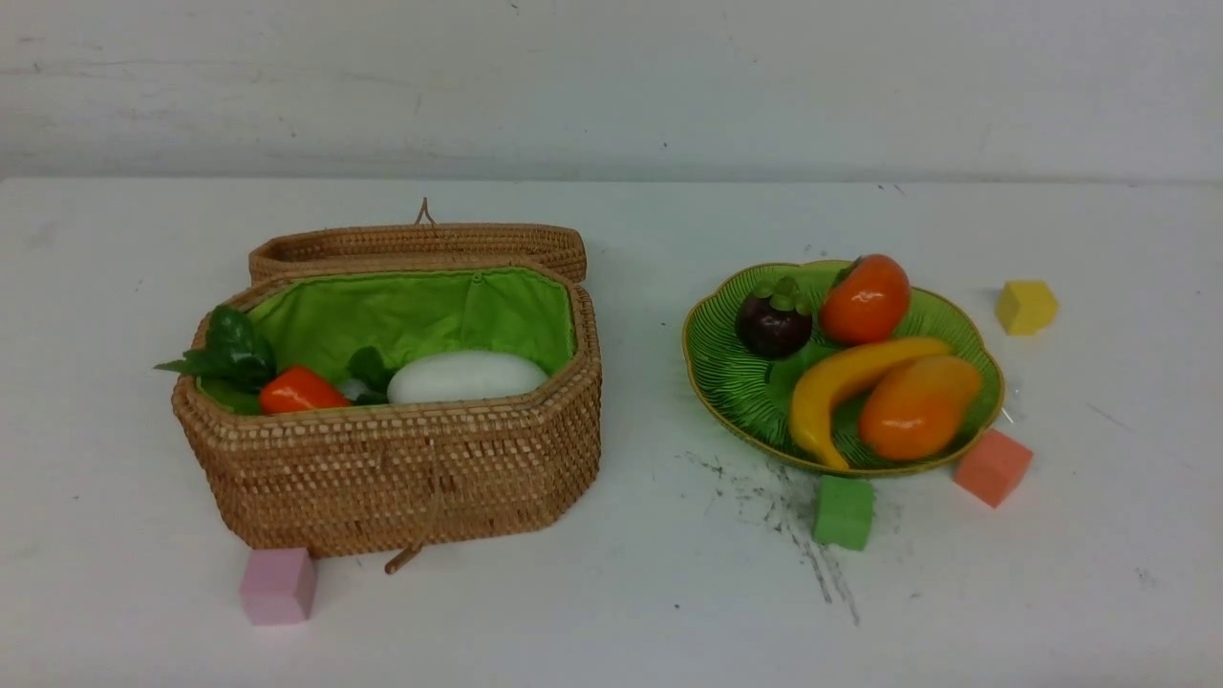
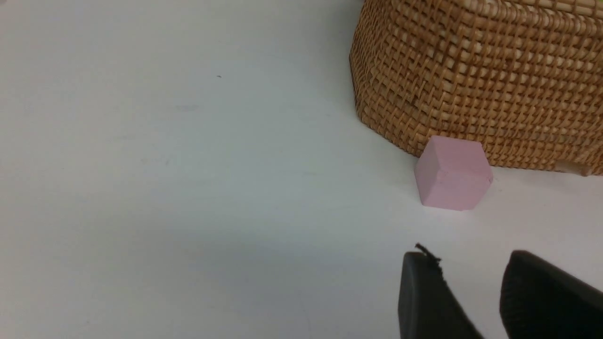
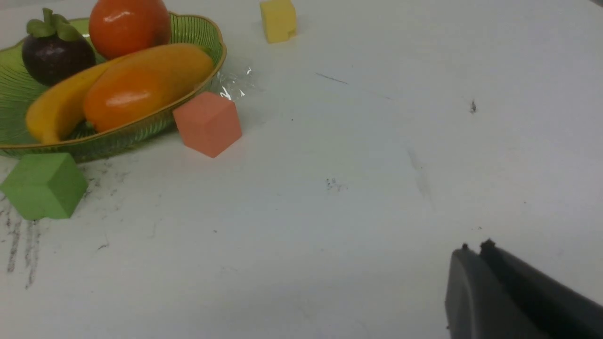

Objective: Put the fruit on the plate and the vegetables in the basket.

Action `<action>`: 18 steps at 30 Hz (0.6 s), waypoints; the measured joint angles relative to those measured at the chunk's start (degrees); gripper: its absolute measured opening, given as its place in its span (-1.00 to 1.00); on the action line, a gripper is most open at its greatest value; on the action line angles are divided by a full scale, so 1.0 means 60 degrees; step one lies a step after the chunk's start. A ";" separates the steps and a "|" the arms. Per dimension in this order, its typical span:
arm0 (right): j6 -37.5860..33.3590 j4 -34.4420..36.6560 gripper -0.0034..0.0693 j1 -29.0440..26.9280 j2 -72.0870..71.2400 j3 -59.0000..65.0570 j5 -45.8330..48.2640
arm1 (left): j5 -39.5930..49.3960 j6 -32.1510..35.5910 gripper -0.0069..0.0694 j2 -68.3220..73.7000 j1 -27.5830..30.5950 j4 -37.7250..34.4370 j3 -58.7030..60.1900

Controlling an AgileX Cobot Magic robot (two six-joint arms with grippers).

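The wicker basket (image 1: pixel 382 468) stands open at the left, with the white radish (image 1: pixel 466 376), the carrot (image 1: pixel 301 390) and green leaves (image 1: pixel 229 349) inside; the eggplant is hidden. The green plate (image 1: pixel 736 382) at the right holds the mangosteen (image 1: pixel 772 323), persimmon (image 1: pixel 865 300), banana (image 1: pixel 841 377) and mango (image 1: pixel 917 406). No gripper shows in the front view. My left gripper (image 2: pixel 468 258) is open and empty, low over the table near the basket's wall (image 2: pixel 471 70). My right gripper (image 3: pixel 476 247) is shut and empty, over bare table away from the plate (image 3: pixel 14 94).
A pink cube (image 1: pixel 277 585) sits against the basket's front left corner, also in the left wrist view (image 2: pixel 452 173). A green cube (image 1: pixel 844 511), a salmon cube (image 1: pixel 992 465) and a yellow cube (image 1: pixel 1025 307) lie around the plate. Dark scuff marks (image 1: pixel 793 516) mark the table.
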 joint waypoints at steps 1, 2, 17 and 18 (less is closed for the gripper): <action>0.0000 0.0000 -0.81 0.0000 0.0000 0.0000 -0.0008 | 0.0000 0.0000 -0.19 0.0000 0.0000 0.0000 0.0000; 0.0000 0.0000 -0.81 0.0000 0.0000 0.0000 -0.0008 | 0.0000 0.0000 -0.19 0.0000 0.0000 0.0000 0.0000; 0.0000 0.0000 -0.77 0.0000 0.0000 0.0000 -0.0008 | -0.0017 0.0000 -0.19 0.0000 -0.0591 -0.0032 0.0007; 0.0000 0.0000 -0.77 0.0000 0.0000 0.0000 -0.0008 | -0.0017 0.0000 -0.19 0.0000 -0.0591 -0.0090 0.0007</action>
